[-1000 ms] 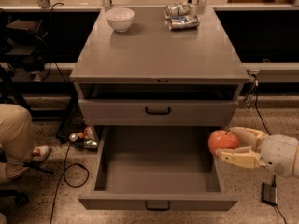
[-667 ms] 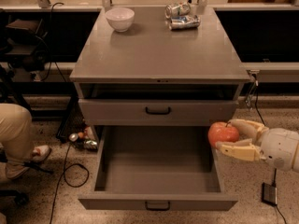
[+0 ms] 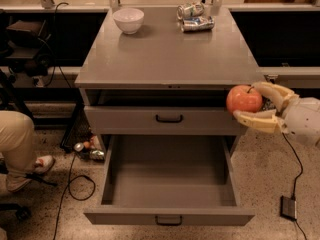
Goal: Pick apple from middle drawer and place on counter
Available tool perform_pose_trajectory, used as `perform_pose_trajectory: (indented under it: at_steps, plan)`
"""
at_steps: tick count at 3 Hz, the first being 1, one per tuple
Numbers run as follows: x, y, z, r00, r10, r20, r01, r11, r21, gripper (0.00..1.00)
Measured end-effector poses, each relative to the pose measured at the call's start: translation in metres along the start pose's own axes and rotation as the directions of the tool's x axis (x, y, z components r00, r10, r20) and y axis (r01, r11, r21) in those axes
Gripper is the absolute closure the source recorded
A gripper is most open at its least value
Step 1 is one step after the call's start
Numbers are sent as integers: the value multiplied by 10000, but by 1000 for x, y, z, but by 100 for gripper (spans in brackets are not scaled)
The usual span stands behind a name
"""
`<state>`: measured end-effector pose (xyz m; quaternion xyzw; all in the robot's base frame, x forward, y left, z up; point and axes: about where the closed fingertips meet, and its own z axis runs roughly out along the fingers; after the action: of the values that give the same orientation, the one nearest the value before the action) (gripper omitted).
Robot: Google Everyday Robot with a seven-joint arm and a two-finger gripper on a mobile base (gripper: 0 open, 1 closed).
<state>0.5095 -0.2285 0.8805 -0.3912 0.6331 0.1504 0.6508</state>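
The red-orange apple (image 3: 243, 99) is held in my gripper (image 3: 250, 104), whose two beige fingers are closed around it from the right. It hangs in the air just off the cabinet's right front corner, slightly above counter (image 3: 170, 49) height. The middle drawer (image 3: 170, 181) is pulled wide open below, its tray floor bare, with a small black handle on its front. My white arm reaches in from the right edge.
A white bowl (image 3: 128, 20) and two crushed silver cans (image 3: 194, 17) stand at the counter's back. A shut drawer face with a black handle (image 3: 169, 118) sits above the open drawer. A person's leg and shoe (image 3: 20, 149), cables and cans lie on the floor at left.
My gripper has lifted the apple up and slightly right, from beside the open drawer's right wall to near counter height.
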Motion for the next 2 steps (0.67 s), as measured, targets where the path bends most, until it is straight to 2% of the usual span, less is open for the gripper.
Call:
perform_pose_trajectory:
  at_steps: [1, 2]
  plan:
    - [-32, -34, 41, 9930, -1170, 135, 1163, 9921, 461, 100]
    - [-44, -51, 74, 9891, -1455, 225, 1441, 9881, 535, 100]
